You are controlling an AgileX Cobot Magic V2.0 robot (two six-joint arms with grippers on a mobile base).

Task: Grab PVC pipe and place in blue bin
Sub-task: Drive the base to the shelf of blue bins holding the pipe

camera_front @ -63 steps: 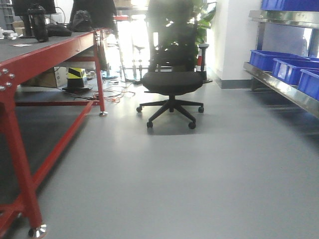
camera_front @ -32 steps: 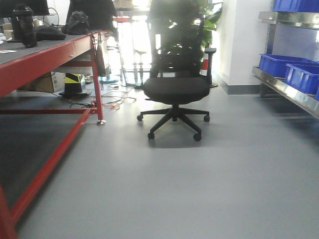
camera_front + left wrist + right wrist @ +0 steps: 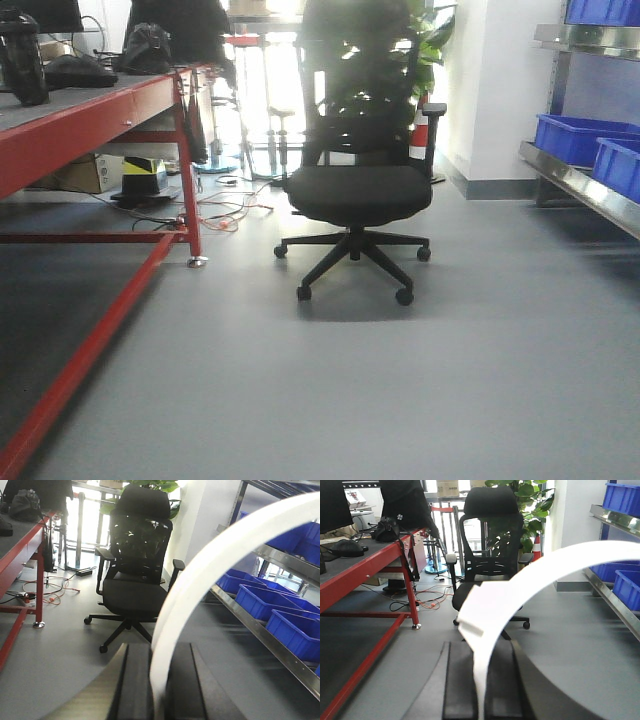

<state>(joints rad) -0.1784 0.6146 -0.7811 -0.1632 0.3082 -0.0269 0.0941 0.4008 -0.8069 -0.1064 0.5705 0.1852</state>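
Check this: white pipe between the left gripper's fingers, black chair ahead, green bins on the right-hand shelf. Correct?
No: the left wrist view shows blue bins, not green. The PVC pipe in the left gripper and black chair are right.

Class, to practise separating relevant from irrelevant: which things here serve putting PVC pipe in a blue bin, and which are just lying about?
Job: PVC pipes, one clamped in left gripper, one in right gripper; blue bins.
Lying about: office chair; red workbench; potted plant; floor cables.
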